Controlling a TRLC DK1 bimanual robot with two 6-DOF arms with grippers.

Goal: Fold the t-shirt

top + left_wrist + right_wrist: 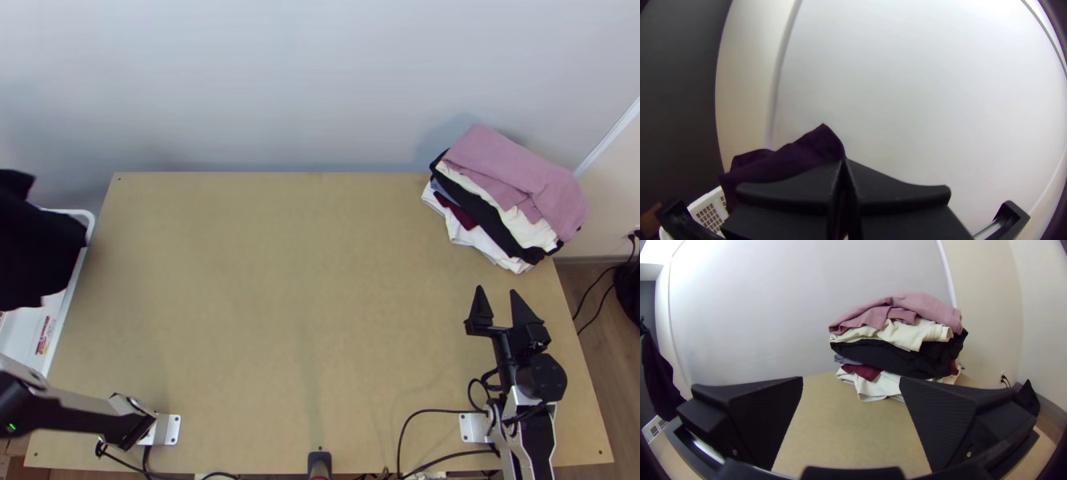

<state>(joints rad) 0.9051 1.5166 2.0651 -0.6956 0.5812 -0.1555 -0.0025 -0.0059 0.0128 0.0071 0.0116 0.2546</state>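
Light wooden desk [304,280], pale wall [320,80] behind. Left gripper [844,161]: jaws clenched on the dark t-shirt [36,248], hanging bunched over a white basket [28,324] beside the desk's left edge. Right gripper [497,290]: jaws wide apart toward the right edge. Clothes pile [512,172], pink on top, at the far right corner.

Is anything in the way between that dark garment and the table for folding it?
Possibly the white basket's rim, beside the table: the left end effector holds the dark garment above it. Nothing else visible.
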